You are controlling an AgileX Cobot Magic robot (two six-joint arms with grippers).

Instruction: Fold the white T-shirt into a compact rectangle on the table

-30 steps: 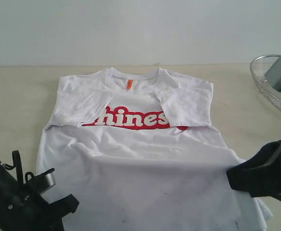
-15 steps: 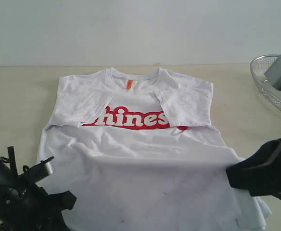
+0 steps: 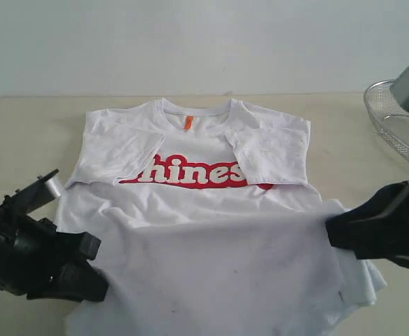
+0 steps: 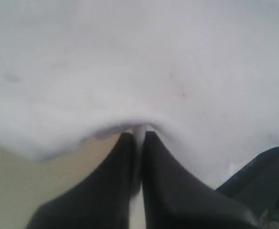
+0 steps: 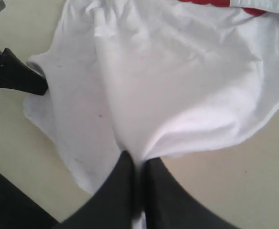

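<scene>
- Exterior view showed the white T-shirt [image 3: 197, 210] lying chest-up in the middle of the worktop [image 3: 22, 126], collar at the far side, both sleeves turned in over the red lettering.
- The near hem was raised off the surface and draped between the two arms.
- The left pincer [image 4: 138, 138] was pressed together on a thin fold of the hem at its near-left corner.
- The right pincer [image 5: 138, 160] was likewise nipped on the hem's edge at the near-right side.
- Risk, as I judge it: each grip held only a sliver of cloth, so a tug across the span could pull the edge out of one pincer and drop that corner.
- Risk: under the right-hand grip a lower layer sagged out past the raised one (possibly only the top layer was caught there). The fold could then land with its layers apart and uneven.
- Risk: if one arm led the other, the crease would run askew. A drag along the worktop might also undo the tucked sleeves.
- Against the frame a second earlier, the left arm had risen and moved away from the near edge, taking its corner of the hem with it.
- The right arm had climbed only slightly.
- The sleeves, the lettering and the wire basket [image 3: 383, 129] at the far right looked unchanged.
</scene>
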